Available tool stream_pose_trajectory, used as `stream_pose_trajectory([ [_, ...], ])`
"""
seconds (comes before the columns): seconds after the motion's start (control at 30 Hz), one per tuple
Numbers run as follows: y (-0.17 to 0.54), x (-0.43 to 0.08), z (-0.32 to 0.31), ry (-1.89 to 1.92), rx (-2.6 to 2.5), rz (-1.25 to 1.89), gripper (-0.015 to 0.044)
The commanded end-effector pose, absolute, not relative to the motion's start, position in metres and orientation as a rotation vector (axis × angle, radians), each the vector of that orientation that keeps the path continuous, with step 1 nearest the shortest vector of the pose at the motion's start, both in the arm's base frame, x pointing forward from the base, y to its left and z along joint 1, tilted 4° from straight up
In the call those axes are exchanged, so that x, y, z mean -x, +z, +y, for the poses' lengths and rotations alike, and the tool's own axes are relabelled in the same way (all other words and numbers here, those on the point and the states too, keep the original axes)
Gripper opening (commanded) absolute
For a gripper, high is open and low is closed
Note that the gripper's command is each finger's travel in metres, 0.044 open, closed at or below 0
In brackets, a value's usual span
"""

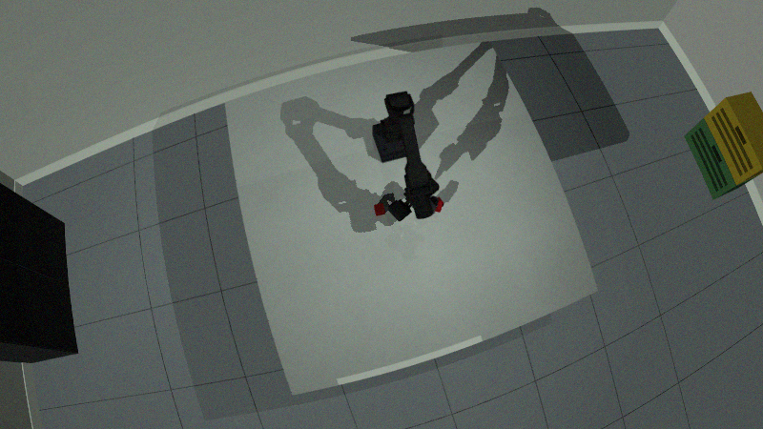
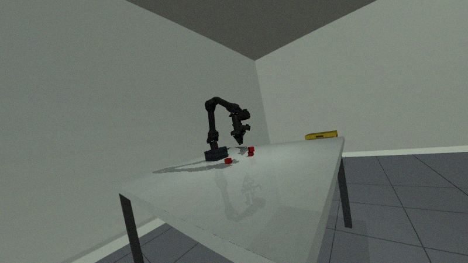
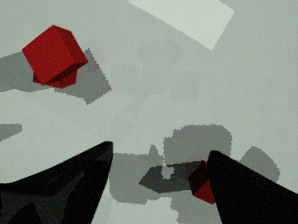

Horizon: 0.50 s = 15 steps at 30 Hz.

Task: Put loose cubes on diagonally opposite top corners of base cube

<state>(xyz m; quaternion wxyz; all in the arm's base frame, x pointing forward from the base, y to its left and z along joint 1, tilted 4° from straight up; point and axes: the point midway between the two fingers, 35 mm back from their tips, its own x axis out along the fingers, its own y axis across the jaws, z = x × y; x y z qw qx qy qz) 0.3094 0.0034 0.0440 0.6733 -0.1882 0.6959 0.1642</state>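
The base cube (image 2: 250, 154) (image 3: 70, 78) is red and stands on the table. One red loose cube (image 1: 439, 204) (image 2: 251, 149) (image 3: 49, 54) rests on top of it, looking level in the exterior view; it hides most of the base in the wrist view, and the arm partly covers it in the top view. The other red loose cube (image 1: 380, 209) (image 2: 227, 161) (image 3: 204, 193) lies on the table, partly behind the right finger in the wrist view. My gripper (image 2: 240, 143) (image 3: 161, 154) is open and empty, pointing down above the table between the stack and that cube.
The white table (image 1: 426, 298) (image 2: 261, 176) carries the arm's dark base (image 1: 389, 143) (image 2: 216, 154) near the wall. Arm shadows cross the table. A yellow and green box (image 1: 731, 138) stands beyond the table, and a black block (image 1: 31, 277) is at the far left.
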Motion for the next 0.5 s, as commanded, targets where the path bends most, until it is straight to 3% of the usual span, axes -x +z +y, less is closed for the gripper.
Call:
stream_pose_trajectory([
  [0.0, 0.047, -0.305, -0.011, 0.468, 0.528, 1.555, 0.0265],
  [0.47, 0.062, -0.288, -0.068, 0.931, 0.974, 1.413, 0.0265],
])
